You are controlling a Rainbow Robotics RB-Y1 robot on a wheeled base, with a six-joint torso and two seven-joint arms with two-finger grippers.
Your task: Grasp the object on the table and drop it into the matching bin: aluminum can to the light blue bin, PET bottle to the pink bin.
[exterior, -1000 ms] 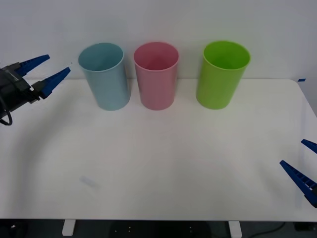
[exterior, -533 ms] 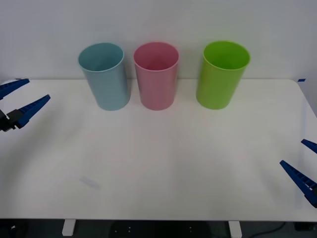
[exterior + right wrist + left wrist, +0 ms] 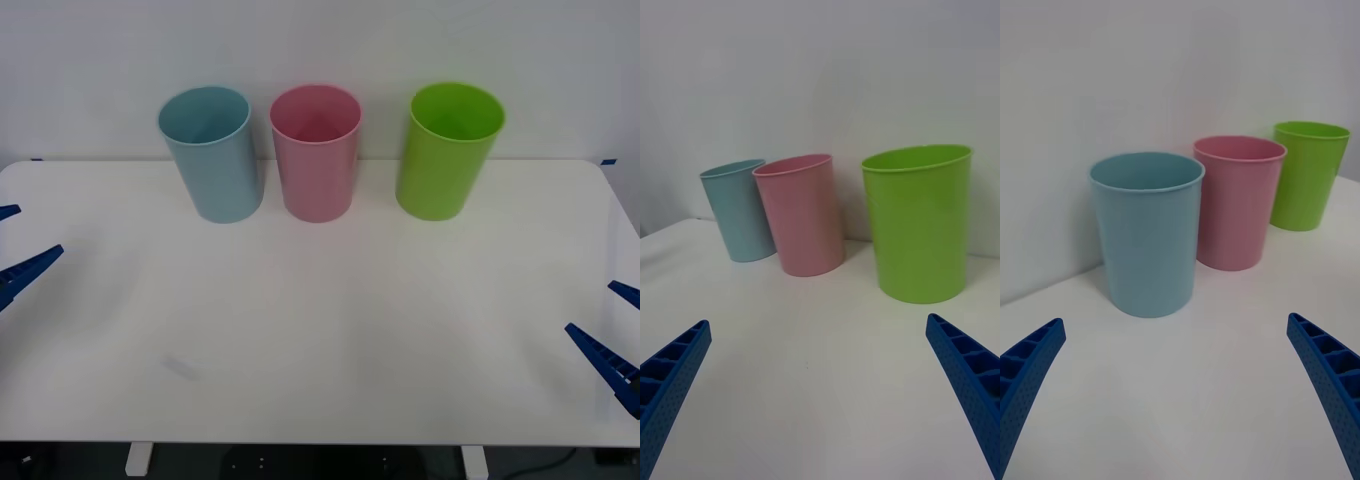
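The light blue bin [image 3: 212,155] stands upright at the back left of the white table [image 3: 320,320], with the pink bin [image 3: 316,155] right beside it. The aluminum can and any PET bottle are out of view. My left gripper [image 3: 18,240] hangs open and empty at the table's left edge, well in front of the light blue bin [image 3: 1148,240] and the pink bin [image 3: 1234,206]. At the right front edge my right gripper [image 3: 615,325] is open and empty too; its wrist view takes in the light blue bin [image 3: 739,214] and the pink bin [image 3: 801,217].
A lime green bin [image 3: 447,155] stands right of the pink one with a gap between them, and also shows as the green bin [image 3: 919,225] and the green bin [image 3: 1306,176]. A faint smudge [image 3: 180,367] marks the tabletop at the front left. A white wall rises behind the bins.
My left gripper has drawn back from beside the light blue bin, moving down and left to the table's left edge, open throughout. The right gripper and the bins have not moved.
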